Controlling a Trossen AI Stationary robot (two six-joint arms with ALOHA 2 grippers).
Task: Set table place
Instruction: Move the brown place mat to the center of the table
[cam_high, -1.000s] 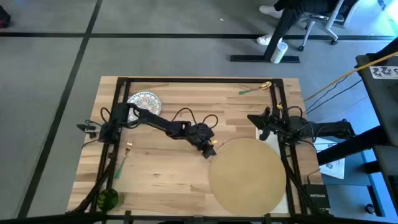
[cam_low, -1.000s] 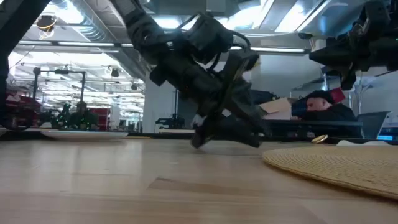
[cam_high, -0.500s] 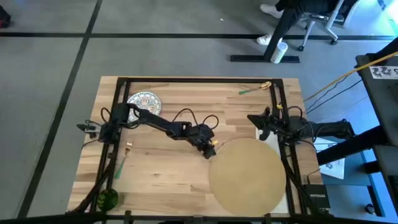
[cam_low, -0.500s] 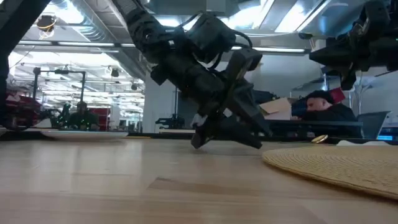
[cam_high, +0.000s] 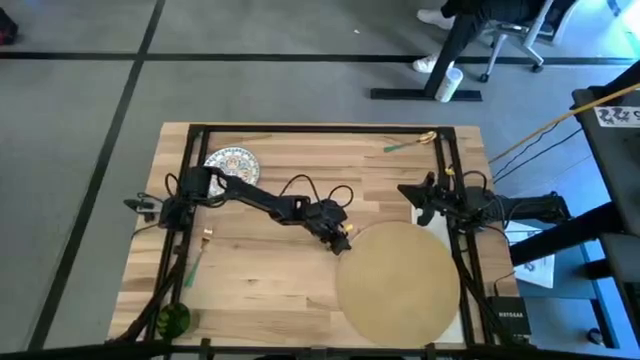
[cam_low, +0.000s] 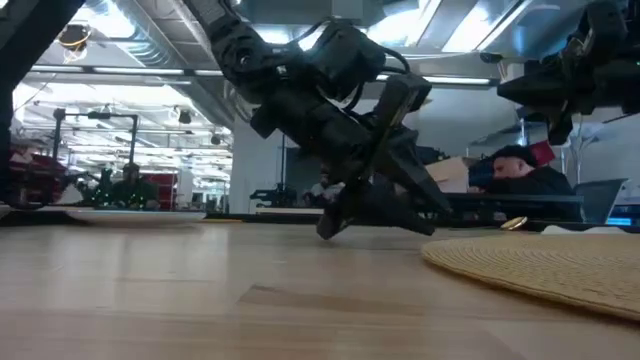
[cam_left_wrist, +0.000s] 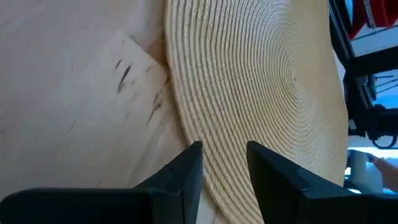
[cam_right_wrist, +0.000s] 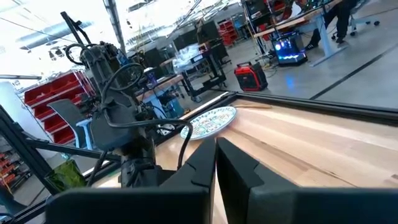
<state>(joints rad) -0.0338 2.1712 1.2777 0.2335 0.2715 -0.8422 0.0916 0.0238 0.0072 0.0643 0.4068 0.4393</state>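
The round tan placemat (cam_high: 395, 282) lies flat on the wooden table (cam_high: 270, 285), toward its near right. It also fills much of the left wrist view (cam_left_wrist: 261, 87) and shows in the low view (cam_low: 540, 265). My left gripper (cam_high: 342, 242) reaches down at a slant to the mat's far-left rim. Its fingers are open by a narrow gap (cam_left_wrist: 224, 167), and the rim runs between them. My right gripper (cam_high: 420, 203) waits shut (cam_right_wrist: 216, 155) above the table's right side. My left gripper has its fingertips (cam_left_wrist: 194, 155) at the placemat's far-left rim (cam_left_wrist: 214, 134), coming down at a slant from the table's left. Whether they touch the mat I cannot tell. The mat lies flat on the table.
A patterned plate (cam_high: 232, 162) sits at the far left. Green-handled utensils lie at the left edge (cam_high: 190, 270) and the far right (cam_high: 400, 146). A green object (cam_high: 172, 318) is at the near-left corner. A white napkin (cam_high: 432, 222) pokes out from under the mat.
My left gripper has shifted a little toward the placemat and tipped steeper, its wrist rising. The mat has stayed where it was.
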